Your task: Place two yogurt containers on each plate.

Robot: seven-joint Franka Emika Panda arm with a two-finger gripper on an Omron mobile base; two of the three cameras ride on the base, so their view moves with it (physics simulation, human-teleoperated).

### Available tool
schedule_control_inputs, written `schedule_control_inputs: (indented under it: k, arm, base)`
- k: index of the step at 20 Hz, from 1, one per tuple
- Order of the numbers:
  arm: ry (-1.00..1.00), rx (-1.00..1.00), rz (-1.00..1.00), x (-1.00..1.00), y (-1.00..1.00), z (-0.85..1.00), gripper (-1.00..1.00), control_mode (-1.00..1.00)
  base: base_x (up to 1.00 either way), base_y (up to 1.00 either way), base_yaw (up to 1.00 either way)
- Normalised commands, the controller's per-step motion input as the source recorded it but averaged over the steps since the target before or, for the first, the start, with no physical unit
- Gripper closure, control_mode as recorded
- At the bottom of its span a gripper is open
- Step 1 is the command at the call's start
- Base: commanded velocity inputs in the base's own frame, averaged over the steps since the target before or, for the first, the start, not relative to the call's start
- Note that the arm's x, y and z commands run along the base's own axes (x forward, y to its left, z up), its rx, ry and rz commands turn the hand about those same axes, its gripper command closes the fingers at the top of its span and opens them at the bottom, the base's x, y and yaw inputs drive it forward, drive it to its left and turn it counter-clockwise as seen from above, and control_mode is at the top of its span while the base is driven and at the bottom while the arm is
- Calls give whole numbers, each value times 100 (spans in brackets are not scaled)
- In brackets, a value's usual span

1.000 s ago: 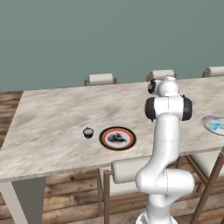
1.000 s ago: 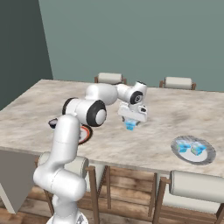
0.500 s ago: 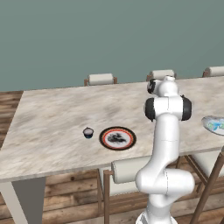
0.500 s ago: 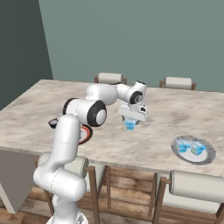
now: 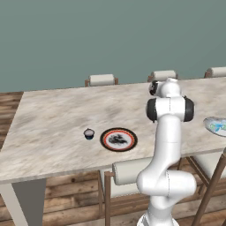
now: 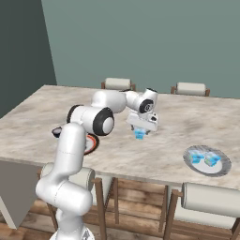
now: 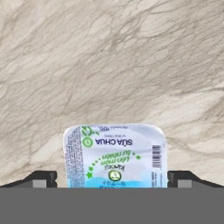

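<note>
My gripper (image 7: pixel 112 177) hangs spread wide over a light blue yogurt cup (image 7: pixel 114 155) on the marble table (image 6: pixel 164 154), fingertips either side. The grey plate (image 6: pixel 206 160) holds two blue cups; the dark cup (image 5: pixel 89 133) stands beside the red-ringed plate (image 5: pixel 118 139).

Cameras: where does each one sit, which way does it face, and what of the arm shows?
Left base view: behind-left, looking forward over the table; arm lower right, patterned plate and dark cup ahead.
Right base view: behind-right; arm lower left, open gripper over a light blue yogurt container.
Hand view: looking down at that container, finger tips either side.
Both base views share the grey plate.
</note>
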Motion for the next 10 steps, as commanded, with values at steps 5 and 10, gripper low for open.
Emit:
schedule_control_inputs:
  k: [5, 10]
  arm:
    - [-15, 0, 0, -17, 0, -12, -100, -100]
    - [-19, 0, 0, -7, 6, -3, -100, -100]
  base:
    - [0, 0, 0]
    - [0, 0, 0]
